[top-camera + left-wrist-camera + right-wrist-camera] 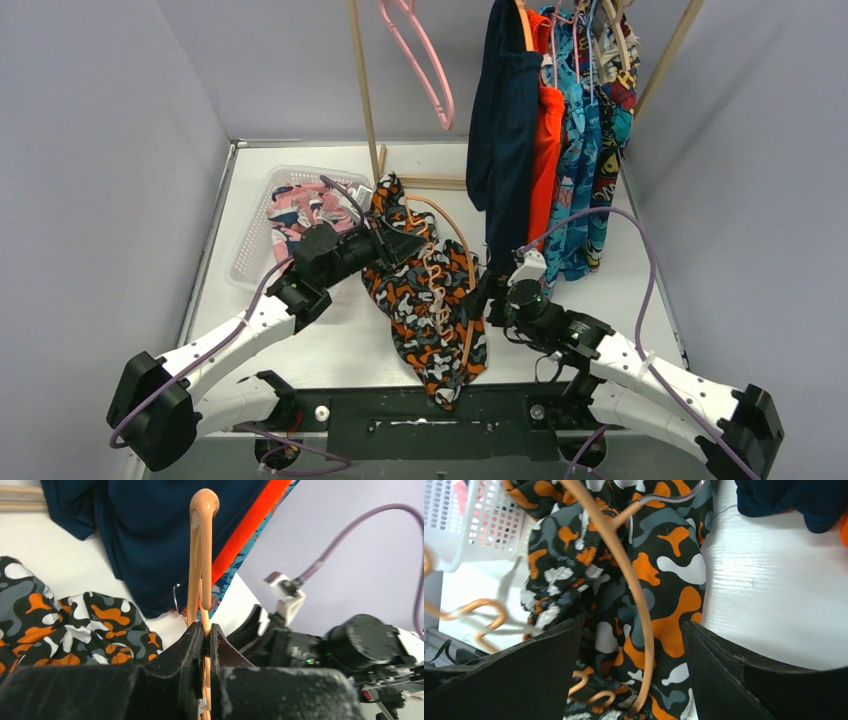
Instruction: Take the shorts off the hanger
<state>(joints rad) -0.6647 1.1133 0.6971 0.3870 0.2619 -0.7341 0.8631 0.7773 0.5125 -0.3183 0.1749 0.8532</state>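
I am starting nearest the arm bases. My left gripper (pixel 206 630) is clamping tight on the wavy bottom bar of a thin peach plastic hanger (pixel 200 555), with one rounded end standing up beyond the fingers. My right gripper (pixel 631 645) is hanging wide open and holding nothing. Its two black fingers are straddling one curved arm of the peach plastic hanger, just above the cloth.

Under both grippers, the black soft-fabric shorts with an orange, grey and white camouflage print (pixel 425 310) are lying crumpled on the white table (pixel 340 340), between the two arms. The hanger's arm is running across them. I cannot tell whether the waistband is threaded on it lower down.

I am judging that the step in hand is working these camouflage shorts off the hanger. The next move is calling for the right gripper to close on the hanger's arm and the left to let go.

Further back on the left, a white perforated plastic basket (pixel 255 230) is holding pink printed shorts (pixel 300 210). At the far side, plain navy shorts (pixel 505 130), orange-red shorts (pixel 545 150) and teal patterned shorts (pixel 580 170) are hanging from a wooden rack (pixel 362 90), beside an empty pink hanger (pixel 425 60).
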